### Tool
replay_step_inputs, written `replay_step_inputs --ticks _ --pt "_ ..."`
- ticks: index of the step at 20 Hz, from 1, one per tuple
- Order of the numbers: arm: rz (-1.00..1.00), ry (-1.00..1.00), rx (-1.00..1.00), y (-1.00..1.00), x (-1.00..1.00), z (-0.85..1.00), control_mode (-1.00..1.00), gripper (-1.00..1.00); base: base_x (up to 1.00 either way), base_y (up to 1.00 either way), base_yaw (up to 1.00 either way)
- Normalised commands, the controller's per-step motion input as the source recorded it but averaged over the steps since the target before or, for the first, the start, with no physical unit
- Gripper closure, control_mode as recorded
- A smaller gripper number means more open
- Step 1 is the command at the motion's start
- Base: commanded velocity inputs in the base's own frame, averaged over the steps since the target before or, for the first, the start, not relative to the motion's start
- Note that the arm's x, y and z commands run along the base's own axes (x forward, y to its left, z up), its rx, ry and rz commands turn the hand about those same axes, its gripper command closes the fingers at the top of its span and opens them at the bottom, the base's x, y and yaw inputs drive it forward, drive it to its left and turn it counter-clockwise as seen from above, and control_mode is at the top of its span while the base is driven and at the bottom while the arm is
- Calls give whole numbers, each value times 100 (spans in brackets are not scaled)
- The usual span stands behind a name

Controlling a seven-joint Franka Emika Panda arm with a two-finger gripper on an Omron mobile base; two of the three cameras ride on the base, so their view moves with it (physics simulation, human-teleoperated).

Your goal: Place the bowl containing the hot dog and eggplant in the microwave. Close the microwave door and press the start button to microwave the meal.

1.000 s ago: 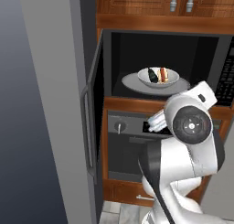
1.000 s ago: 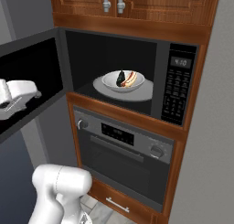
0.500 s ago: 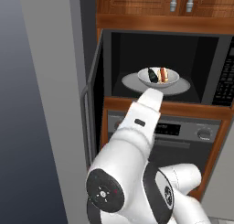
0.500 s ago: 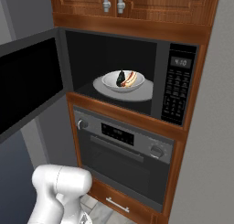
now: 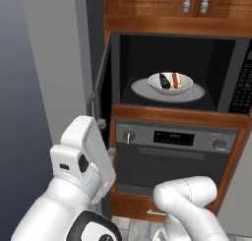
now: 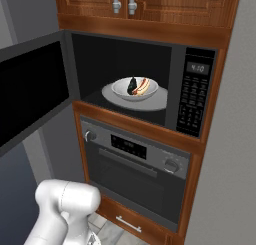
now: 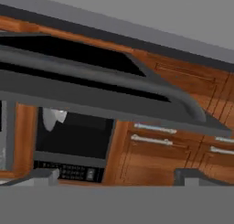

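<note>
- Bowl [image 6: 134,87] is already parked inside the microwave [image 6: 197,64], dead centre on the round white turntable plate [image 6: 155,102].
- Hot dog [image 6: 142,85] lies in the right half of the bowl, eggplant [image 6: 131,85] right next to it on the left, pretty much touching.
- Microwave door [image 6: 30,94] is hanging wide open, swung out to the left, dark glass facing the room.
- Door's long grey bar handle [image 7: 114,77] runs right across the hand view, close in front of the pincer [image 7: 114,175].
- Pincer's two fingertips [image 7: 39,175] are spread as wide as they go, nothing between them, just short of the handle from what I can see.
- White arm [image 5: 86,159] is up at the left, beside the door's outer edge.
- Black keypad strip [image 6: 191,101] is on the microwave's right side, steel oven [image 6: 135,174] directly under it, wooden cabinets [image 6: 150,1] above.
</note>
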Motion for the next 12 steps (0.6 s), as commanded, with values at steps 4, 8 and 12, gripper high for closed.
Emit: replay_step_inputs --ticks 4,8,12 --pt "-8 3 -28 95 19 -32 -100 -100 0 0 0" --pt "-14 13 -18 73 58 -26 -100 -100 0 0 0" --pt "-19 22 -15 64 73 -14 -100 -100 0 0 0"
